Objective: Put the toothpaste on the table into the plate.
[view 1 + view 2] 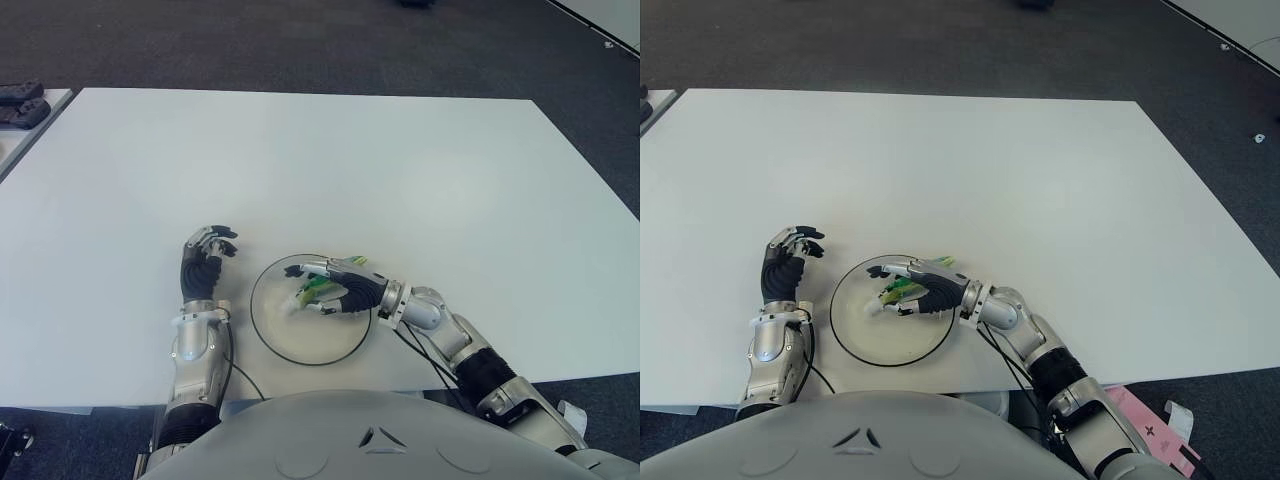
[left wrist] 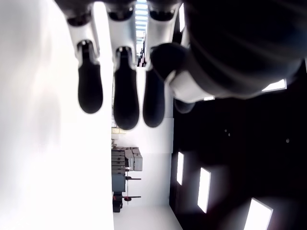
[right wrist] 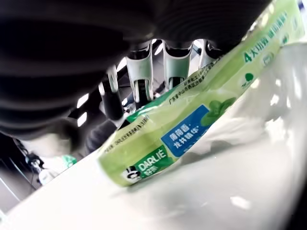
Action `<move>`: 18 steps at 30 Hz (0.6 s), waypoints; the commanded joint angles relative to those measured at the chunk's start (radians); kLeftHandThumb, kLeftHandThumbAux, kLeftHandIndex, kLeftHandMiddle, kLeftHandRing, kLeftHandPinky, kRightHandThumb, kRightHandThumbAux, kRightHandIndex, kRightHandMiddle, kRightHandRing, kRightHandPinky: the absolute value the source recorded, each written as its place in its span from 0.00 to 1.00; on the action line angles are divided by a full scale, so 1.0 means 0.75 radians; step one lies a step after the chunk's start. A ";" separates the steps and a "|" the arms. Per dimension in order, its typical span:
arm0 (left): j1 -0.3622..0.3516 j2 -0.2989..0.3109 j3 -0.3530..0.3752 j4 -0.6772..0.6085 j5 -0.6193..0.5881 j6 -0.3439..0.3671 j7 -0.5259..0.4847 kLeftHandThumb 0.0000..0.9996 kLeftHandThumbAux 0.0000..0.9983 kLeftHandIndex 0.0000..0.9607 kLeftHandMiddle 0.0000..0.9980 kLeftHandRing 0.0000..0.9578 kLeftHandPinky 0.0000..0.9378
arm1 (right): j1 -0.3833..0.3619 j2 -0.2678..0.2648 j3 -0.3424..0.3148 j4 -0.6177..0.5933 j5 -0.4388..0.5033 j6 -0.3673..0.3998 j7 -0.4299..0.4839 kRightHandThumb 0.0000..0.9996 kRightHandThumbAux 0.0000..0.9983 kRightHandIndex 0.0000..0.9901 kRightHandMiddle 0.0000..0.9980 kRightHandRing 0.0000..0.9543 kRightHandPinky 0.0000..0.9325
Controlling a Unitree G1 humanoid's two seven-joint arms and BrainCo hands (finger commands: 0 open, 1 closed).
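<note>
A green and white toothpaste tube (image 1: 318, 289) lies slanted inside the round clear plate (image 1: 262, 330) with a dark rim, near the white table's (image 1: 350, 170) front edge. My right hand (image 1: 338, 288) reaches over the plate from the right, its fingers opening over the tube. In the right wrist view the tube (image 3: 192, 124) touches the plate's glossy surface at its lower end, with fingers (image 3: 175, 62) behind it. My left hand (image 1: 207, 250) shows just left of the plate, fingers relaxed and holding nothing.
Dark objects (image 1: 20, 100) lie on a second table at the far left. Dark carpet surrounds the table. Black cables (image 1: 415, 350) run along my right forearm at the front edge. Pink paper (image 1: 1145, 420) lies on the floor at the lower right.
</note>
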 commanded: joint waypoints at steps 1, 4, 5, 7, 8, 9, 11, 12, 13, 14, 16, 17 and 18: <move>0.077 -0.021 -0.004 0.100 -0.017 0.079 -0.003 0.84 0.68 0.44 0.47 0.60 0.57 | 0.038 -0.045 0.012 0.029 -0.083 0.039 0.014 0.22 0.23 0.00 0.00 0.00 0.00; 0.073 -0.020 -0.004 0.109 -0.020 0.065 -0.007 0.84 0.68 0.45 0.47 0.60 0.57 | 0.042 -0.047 0.004 0.015 -0.126 0.048 -0.017 0.22 0.22 0.00 0.00 0.00 0.00; 0.072 -0.020 -0.004 0.111 -0.021 0.062 -0.008 0.84 0.68 0.45 0.47 0.60 0.57 | 0.044 -0.048 0.002 0.011 -0.136 0.050 -0.026 0.23 0.22 0.00 0.00 0.00 0.00; 0.071 -0.020 -0.004 0.115 -0.022 0.057 -0.010 0.84 0.68 0.45 0.47 0.60 0.57 | 0.047 -0.048 -0.002 0.004 -0.150 0.051 -0.039 0.23 0.22 0.00 0.00 0.00 0.00; 0.070 -0.020 -0.004 0.117 -0.023 0.055 -0.011 0.84 0.68 0.45 0.47 0.59 0.57 | 0.048 -0.050 -0.004 -0.001 -0.157 0.051 -0.046 0.23 0.22 0.00 0.00 0.00 0.00; 0.069 -0.020 -0.004 0.119 -0.024 0.053 -0.012 0.84 0.68 0.45 0.47 0.59 0.57 | 0.049 -0.050 -0.006 -0.004 -0.162 0.052 -0.051 0.23 0.22 0.00 0.00 0.00 0.00; 0.066 -0.018 -0.003 0.125 -0.026 0.051 -0.013 0.84 0.68 0.45 0.47 0.59 0.57 | 0.047 -0.051 -0.012 -0.007 -0.181 0.044 -0.075 0.23 0.22 0.00 0.00 0.00 0.00; 0.066 -0.018 -0.004 0.125 -0.025 0.053 -0.013 0.84 0.68 0.45 0.47 0.59 0.57 | 0.047 -0.050 -0.016 -0.007 -0.197 0.035 -0.097 0.23 0.22 0.00 0.00 0.00 0.00; 0.066 -0.017 -0.004 0.125 -0.025 0.054 -0.012 0.84 0.68 0.45 0.47 0.59 0.57 | 0.047 -0.049 -0.018 -0.007 -0.209 0.029 -0.113 0.23 0.22 0.00 0.00 0.00 0.00; 0.065 -0.017 -0.004 0.125 -0.025 0.057 -0.012 0.84 0.68 0.45 0.47 0.59 0.57 | 0.048 -0.049 -0.022 -0.009 -0.223 0.023 -0.132 0.23 0.22 0.00 0.00 0.00 0.00; 0.064 -0.017 -0.004 0.124 -0.026 0.060 -0.012 0.84 0.68 0.45 0.47 0.59 0.57 | 0.049 -0.049 -0.025 -0.011 -0.239 0.017 -0.154 0.24 0.22 0.00 0.00 0.00 0.00; 0.065 -0.017 -0.004 0.123 -0.026 0.061 -0.012 0.84 0.68 0.45 0.47 0.60 0.57 | 0.049 -0.050 -0.027 -0.016 -0.244 0.016 -0.161 0.24 0.22 0.00 0.00 0.00 0.00; 0.066 -0.017 -0.004 0.122 -0.025 0.062 -0.011 0.84 0.68 0.45 0.47 0.60 0.57 | 0.050 -0.051 -0.029 -0.019 -0.247 0.016 -0.165 0.24 0.22 0.00 0.00 0.00 0.00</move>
